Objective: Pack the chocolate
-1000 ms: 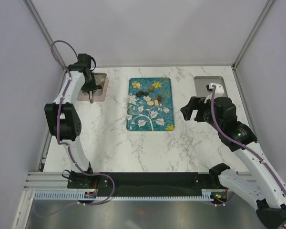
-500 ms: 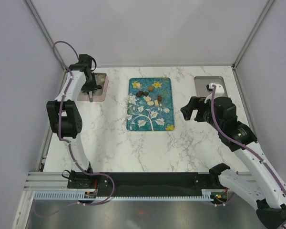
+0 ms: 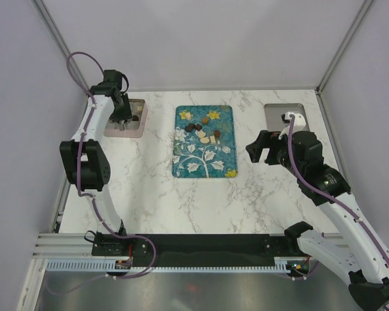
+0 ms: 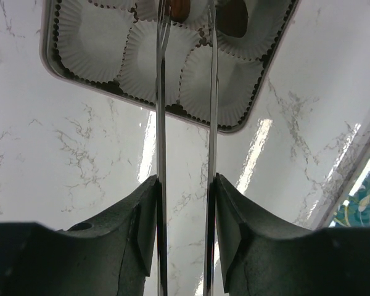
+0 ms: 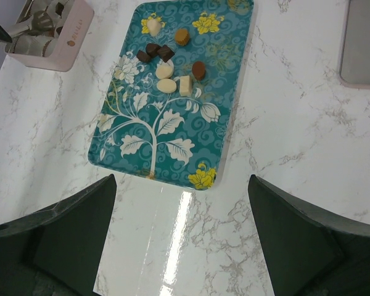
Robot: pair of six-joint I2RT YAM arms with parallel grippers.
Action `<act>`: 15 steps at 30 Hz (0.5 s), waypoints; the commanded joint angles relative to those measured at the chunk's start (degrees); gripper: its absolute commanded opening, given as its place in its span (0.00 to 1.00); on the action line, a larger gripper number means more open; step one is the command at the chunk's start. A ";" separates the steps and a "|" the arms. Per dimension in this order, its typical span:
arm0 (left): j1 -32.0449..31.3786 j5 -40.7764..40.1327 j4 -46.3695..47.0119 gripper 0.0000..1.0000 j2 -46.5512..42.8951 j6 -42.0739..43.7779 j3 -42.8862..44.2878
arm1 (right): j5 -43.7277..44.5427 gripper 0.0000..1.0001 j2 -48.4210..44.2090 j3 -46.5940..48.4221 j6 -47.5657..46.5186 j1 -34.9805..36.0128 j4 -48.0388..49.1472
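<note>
Left end effector [image 4: 185, 185] with tongs [image 4: 161, 123] over box [image 3: 139, 131] on marble tabletop [image 3: 149, 194]

A white marbled desk [image 3: 155, 194] carried a teal tray [image 3: 179, 170] printed with pale leaves and yellow flowers. The chocolate [image 3: 201, 134], small dark brown, mid brown and cream pieces, lay bunched on the tray's far half. At the far left of the desk stood a pink box [image 3: 137, 129], with the left tool [image 3: 122, 120] directly over it; its jaws stood part open. The right tool [image 3: 259, 154] hung wide open just right of the tray, near a grey plate [image 3: 277, 111].
</note>
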 commanded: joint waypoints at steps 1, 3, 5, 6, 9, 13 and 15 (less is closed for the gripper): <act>-0.78 4.52 1.48 0.47 -8.65 2.21 -0.39 | -0.26 0.97 -0.79 2.39 -0.33 -0.03 0.24; -2.97 5.23 2.01 0.47 -11.98 2.74 -2.50 | 0.00 0.96 -0.88 2.22 -0.33 -0.03 -0.11; -6.38 5.58 2.45 0.47 -13.84 3.61 -4.87 | 0.00 0.96 -0.97 1.95 -0.16 -0.03 -0.19; -7.80 5.41 2.45 0.47 -15.59 3.79 -5.58 | 0.00 0.97 -1.06 1.95 0.02 -0.03 -0.20; -12.81 4.97 2.54 0.47 -17.71 3.71 -8.13 | -0.09 0.97 -1.23 1.69 0.10 -0.03 -0.37; -18.61 4.88 2.80 0.48 -20.08 2.83 -11.20 | -0.17 0.96 -1.67 1.86 0.37 -0.03 -0.55; -21.87 4.53 3.24 0.49 -20.53 2.74 -11.82 | -0.26 0.96 -1.76 1.69 0.63 -0.03 -0.64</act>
